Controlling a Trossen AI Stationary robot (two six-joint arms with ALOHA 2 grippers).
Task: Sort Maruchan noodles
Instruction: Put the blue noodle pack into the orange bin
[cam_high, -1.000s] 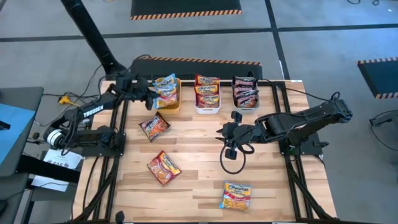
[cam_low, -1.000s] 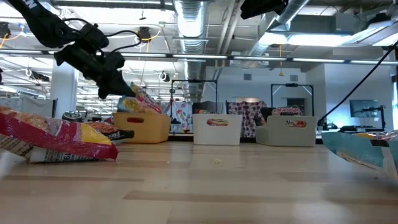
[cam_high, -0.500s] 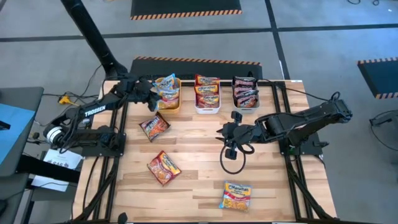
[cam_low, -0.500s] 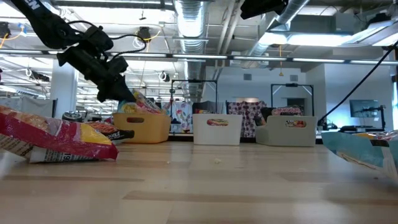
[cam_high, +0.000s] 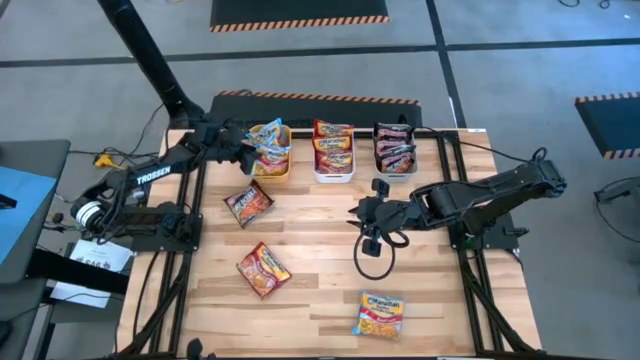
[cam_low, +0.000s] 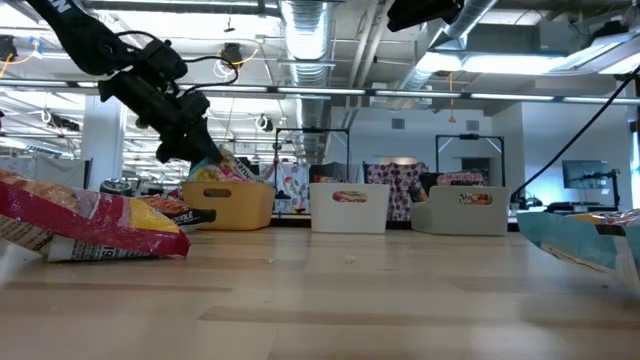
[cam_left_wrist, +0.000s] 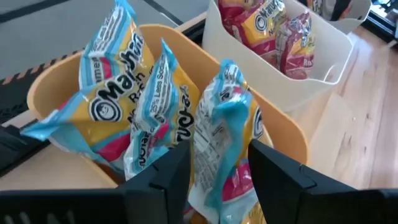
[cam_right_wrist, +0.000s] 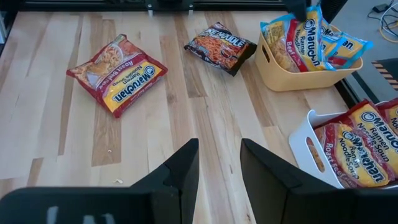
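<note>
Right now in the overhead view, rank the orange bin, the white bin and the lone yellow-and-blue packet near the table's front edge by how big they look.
1-2. Orange bin and white bin: they look alike, so no ranking between them.
3. Yellow-and-blue packet: looks a little smaller than either bin.

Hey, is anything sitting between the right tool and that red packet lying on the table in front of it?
Nothing visible. The right tool hangs open over bare wood, and the planks between it and the red packet carry nothing. The dark packet lies off to one side, near the orange bin.
</note>
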